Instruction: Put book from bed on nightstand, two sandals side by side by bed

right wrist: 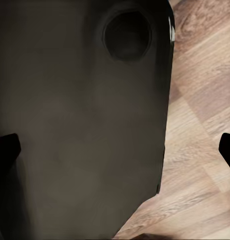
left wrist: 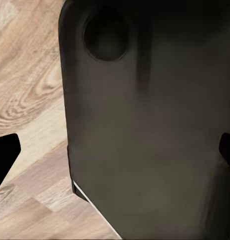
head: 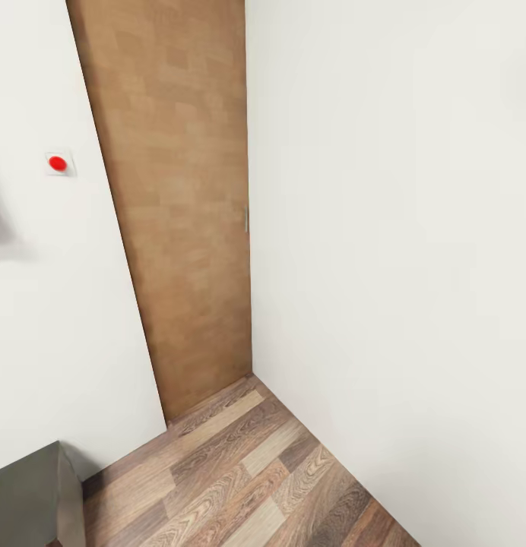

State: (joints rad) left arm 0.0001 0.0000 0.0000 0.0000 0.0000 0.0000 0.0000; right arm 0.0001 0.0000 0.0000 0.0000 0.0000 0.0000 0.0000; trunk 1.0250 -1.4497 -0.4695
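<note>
Close under both wrist cameras sits a broad dark body panel (left wrist: 149,130) of the robot, matte grey-black with a round recessed hole near one end; the right wrist view shows the same kind of panel (right wrist: 80,125) with its own round recess. Beside each panel runs wood-plank floor (left wrist: 30,100), pale brown with swirling grain. Black fingertips (left wrist: 5,157) of the left gripper (left wrist: 115,155) stand at the two side edges of its view, far apart, so its jaws are spread with nothing between them. The right gripper (right wrist: 115,150) looks the same: one dark fingertip (right wrist: 6,147) at each edge, wide apart, pinching nothing. From the head view, a corner of a room lies ahead: a plain white wall (head: 400,228) on the right meets a tall light-brown wooden door (head: 179,205), which carries a small pale handle (head: 246,219) at its right edge. Left of the door is another white wall bearing a small square plate with a red button (head: 58,162); a second red spot shows at the picture's left edge, too cropped to name. Planks of mixed brown tones cover the ground, and a dark grey boxy corner (head: 31,501) pokes in at the lower left. Book, bed, nightstand and sandals lie somewhere outside these pictures.
</note>
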